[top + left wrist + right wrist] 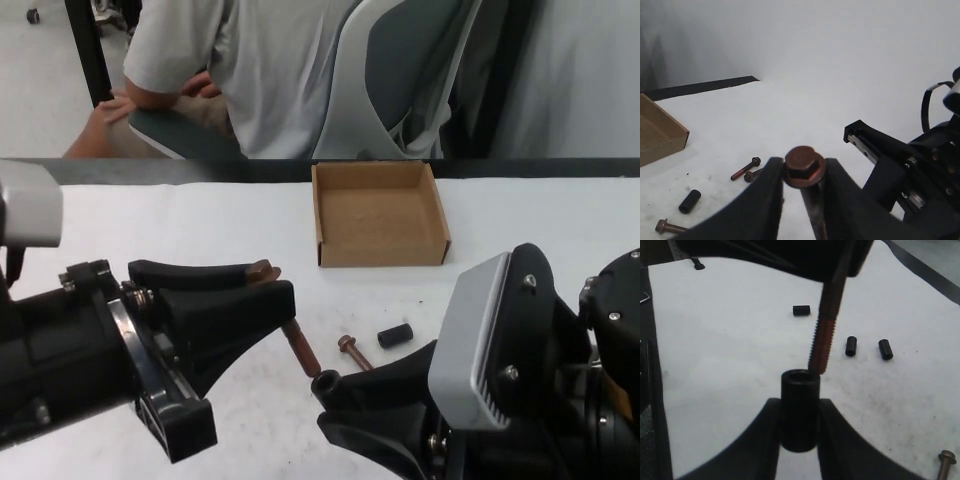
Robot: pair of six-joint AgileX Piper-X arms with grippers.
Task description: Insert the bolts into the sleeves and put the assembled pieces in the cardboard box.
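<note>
The left hand (804,172) was closed on a bolt (805,164) just under its hexagonal head, leaving the threaded shank free below the fingers, slightly tilted, so that its tip could enter a bore. The right hand (800,410) was clamped around a black sleeve (800,385), held upright with its open end facing up, presumably to receive that tip. At the middle of the right wrist view the bolt's end sat by the sleeve's rim, a little to one side of the bore; whether it touched I could not tell, and the insertion looked not yet made. The cardboard box (385,255) stood open-topped at upper centre of the high view, ready for assembled pieces. A loose bolt (352,350) and a loose sleeve (396,335) lay on the white table (200,220), between box and hands, near enough for later pairing.
</note>
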